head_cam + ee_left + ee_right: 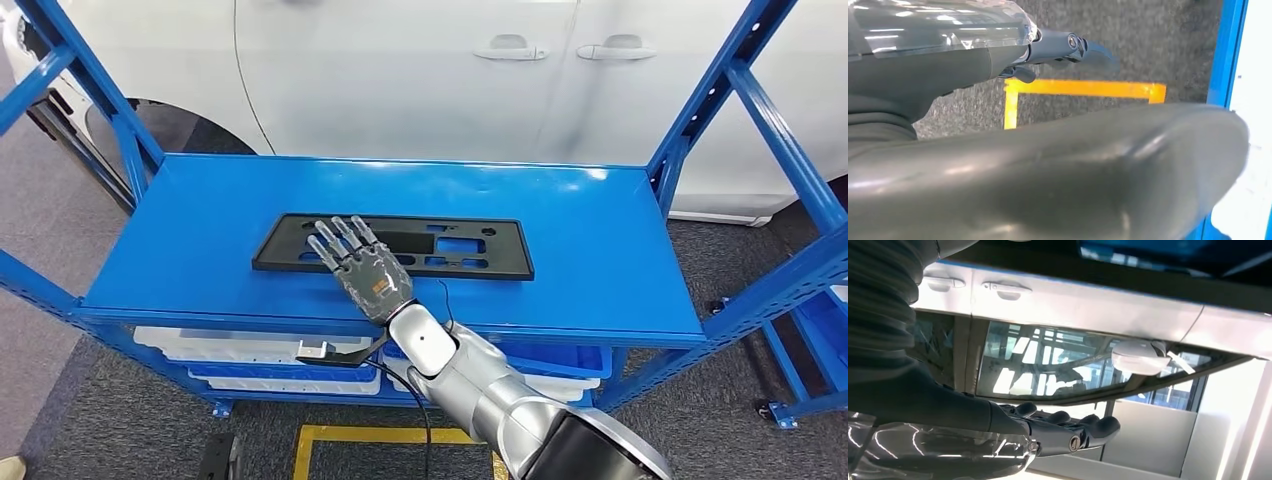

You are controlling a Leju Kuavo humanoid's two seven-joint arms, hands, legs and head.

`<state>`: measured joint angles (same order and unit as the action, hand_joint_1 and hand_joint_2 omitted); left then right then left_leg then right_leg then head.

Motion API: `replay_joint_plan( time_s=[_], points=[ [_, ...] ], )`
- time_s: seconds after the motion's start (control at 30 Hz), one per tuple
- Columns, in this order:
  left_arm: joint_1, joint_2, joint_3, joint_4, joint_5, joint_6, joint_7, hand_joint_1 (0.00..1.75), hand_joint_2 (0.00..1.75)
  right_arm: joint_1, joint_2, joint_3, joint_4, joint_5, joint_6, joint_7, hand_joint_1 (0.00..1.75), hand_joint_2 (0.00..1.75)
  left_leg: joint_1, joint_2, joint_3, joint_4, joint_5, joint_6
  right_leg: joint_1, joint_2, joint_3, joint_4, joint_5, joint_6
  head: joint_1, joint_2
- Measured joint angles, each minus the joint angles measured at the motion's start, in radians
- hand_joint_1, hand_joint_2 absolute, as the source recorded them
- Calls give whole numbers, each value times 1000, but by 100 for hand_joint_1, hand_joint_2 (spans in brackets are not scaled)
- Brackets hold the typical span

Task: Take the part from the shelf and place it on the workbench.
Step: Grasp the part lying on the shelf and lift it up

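Part flat on the shelf, right hand over it

Part, a black flat panel with cut-outs, lies on the blue shelf top. Right hand stretches over its near edge, fingers straight and apart, grasping nothing. Left hand hangs above the floor, seemingly released.

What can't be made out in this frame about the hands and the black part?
- Contact: in the head view the right hand overlaps the black part on the blue shelf; whether its fingers touch it cannot be told.
- The part's near edge is partly covered by that hand.
- Left hand: in the left wrist view it is blurred and partly hidden by its own grey thumb; its state is unclear.
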<state>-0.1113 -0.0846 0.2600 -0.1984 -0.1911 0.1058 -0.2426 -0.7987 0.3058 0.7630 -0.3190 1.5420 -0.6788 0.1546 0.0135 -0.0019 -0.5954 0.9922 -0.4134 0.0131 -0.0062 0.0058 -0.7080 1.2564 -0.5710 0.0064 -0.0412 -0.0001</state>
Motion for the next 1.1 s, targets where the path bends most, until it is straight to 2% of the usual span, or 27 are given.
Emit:
replay_joint_plan(
  time_s=[0.03, 0.07, 0.1, 0.17, 0.2, 0.23, 0.3, 0.37, 0.4, 0.43, 0.5, 0.53, 0.57, 0.6, 0.63, 0.67, 0.73, 0.77, 0.83, 0.9, 0.93, 0.97, 1.03, 1.07, 1.1],
  points=[
    [1, 0, 1, 0, 0, 0, 0, 0, 0, 2, 0, 0, 2, 0, 3, 1, 0, 175, 0, 0, 0, 1, -1, 0, -1, 0, -28, 45, -8, 2, 0, 0],
    [1, -1, 2, 0, 0, 0, 0, 0, 0, 2, 0, 0, 4, 0, 7, 2, 0, 175, 0, -1, 1, 2, -3, -1, -3, 0, -39, 54, 5, 4, 0, 0],
    [2, -1, 2, 0, 0, 0, 0, 0, 0, 2, 0, 0, 5, 1, 10, 3, 0, 175, 1, -2, 2, 5, -7, -2, -5, -1, -30, 21, 36, 5, 0, 0],
    [2, -2, 2, 0, 0, 0, -1, 0, 0, 0, 0, 0, 5, 1, 13, 6, 0, 175, 1, -4, 4, 16, -17, -10, -8, -2, 27, -110, 109, 4, 0, 0],
    [1, -3, 3, 0, -1, 0, -2, 0, 0, -1, 0, 0, 5, 1, 16, 7, 0, 175, -1, -5, 2, 23, -23, -15, -8, -2, 50, -164, 130, 0, 0, 0],
    [1, -2, 3, 0, -1, -1, -2, 0, 0, -1, 0, 0, 6, 1, 19, 9, 0, 175, -2, -5, 1, 28, -28, -21, -7, -2, 63, -196, 137, -5, 0, 0],
    [1, -2, 3, 0, -3, -2, -3, 0, 0, -2, 1, 1, 7, 1, 27, 14, 0, 175, -2, -5, 0, 30, -32, -33, -2, 1, 66, -207, 133, -18, 0, 0],
    [0, -2, 3, 0, -3, -3, -3, 0, 0, -2, 2, 5, 8, 1, 31, 18, 0, 175, 1, -3, 0, 36, -39, -44, -3, 1, 72, -213, 133, -31, 0, 0],
    [0, -3, 3, 0, -3, -3, -3, 0, 0, -3, 2, 7, 8, 1, 31, 19, 0, 175, 2, -3, -8, 58, -53, -49, -5, 0, 76, -216, 133, -36, 0, 0],
    [0, -3, 3, 0, -4, -3, -3, 0, 0, -3, 3, 9, 8, 1, 32, 19, 0, 175, 3, -2, -27, 101, -75, -53, -7, -1, 81, -219, 132, -41, 0, 0],
    [1, -3, 3, 0, -5, -3, -3, 0, 0, -3, 4, 12, 9, 1, 35, 19, 0, 175, 4, -2, -92, 231, -129, -60, -6, -1, 87, -219, 127, -47, 0, 0],
    [2, -3, 4, 0, -5, -3, -3, 0, 0, -2, 4, 16, 11, 1, 37, 19, 0, 175, 4, -2, -124, 287, -144, -62, -4, -1, 89, -219, 124, -49, 0, 0],
    [2, -3, 4, 0, -5, -3, -3, 0, 0, 0, 4, 21, 12, 1, 39, 19, 0, 175, 4, -2, -143, 312, -141, -61, -3, 0, 93, -219, 121, -49, 0, 0],
    [3, -3, 5, 0, -5, -3, -3, 0, 0, 1, 4, 25, 13, 1, 40, 19, 0, 175, 4, -2, -144, 301, -121, -59, -3, 1, 97, -219, 118, -49, 0, 0],
    [3, -3, 5, 0, -5, -3, -3, 0, 0, 1, 4, 30, 13, 1, 41, 19, 0, 175, 4, -2, -126, 251, -83, -55, -2, 2, 103, -219, 114, -48, 0, 0],
    [3, -3, 5, 0, -6, -4, -3, 0, 0, 1, 5, 34, 13, 1, 42, 19, 0, 175, 3, -1, -95, 177, -41, -49, -1, 3, 110, -219, 109, -47, 0, 0],
    [1, -3, 6, 0, -6, -4, -4, 0, 0, 0, 8, 40, 13, 1, 44, 19, 0, 175, -3, -1, -38, 59, 2, -36, 2, 3, 120, -221, 103, -40, 0, 0],
    [1, -3, 6, 0, -6, -4, -4, 0, 0, 0, 9, 42, 14, 1, 45, 19, 0, 175, -6, -2, -26, 34, 4, -32, 2, 3, 122, -223, 101, -35, 0, 0],
    [1, -3, 6, 0, -6, -4, -4, 0, 0, 0, 10, 46, 14, 1, 47, 19, 0, 175, -10, -3, -20, 23, -3, -24, 2, 3, 124, -228, 100, -24, 0, 0],
    [2, -3, 7, 0, -6, -4, -5, 0, 0, -1, 11, 48, 13, 1, 46, 19, 0, 175, -4, -3, -8, 8, -1, -15, 3, 1, 127, -226, 93, -13, 0, 0],
    [1, -3, 7, 0, -6, -4, -5, 0, 0, -2, 12, 49, 13, 1, 46, 19, 0, 175, -1, -3, -1, -1, 0, -9, 3, 0, 120, -207, 83, -9, 0, 0],
    [0, -3, 7, 0, -6, -4, -5, 0, 0, -2, 12, 51, 13, 1, 46, 18, 0, 175, 1, -2, 6, -6, 0, -4, 2, -1, 97, -161, 61, -5, 0, 0],
    [-1, -3, 8, 0, -8, -4, -6, 0, 0, 1, 10, 55, 15, 1, 46, 17, 0, 175, -1, -2, 11, -6, -6, 3, 1, -1, 19, -27, 11, 0, 0, 0],
    [-1, -3, 8, 0, -8, -4, -6, 0, 0, 3, 9, 59, 17, 1, 46, 16, 0, 175, -1, -2, 14, -4, -10, 4, 1, -1, -20, 29, 0, 1, 0, 0],
    [1, -3, 8, 0, -9, -4, -6, 0, 0, 6, 8, 62, 19, 1, 46, 16, 0, 175, -2, -3, 17, -2, -15, 4, 0, -1, -40, 48, 10, 2, 0, 0]
  ],
)
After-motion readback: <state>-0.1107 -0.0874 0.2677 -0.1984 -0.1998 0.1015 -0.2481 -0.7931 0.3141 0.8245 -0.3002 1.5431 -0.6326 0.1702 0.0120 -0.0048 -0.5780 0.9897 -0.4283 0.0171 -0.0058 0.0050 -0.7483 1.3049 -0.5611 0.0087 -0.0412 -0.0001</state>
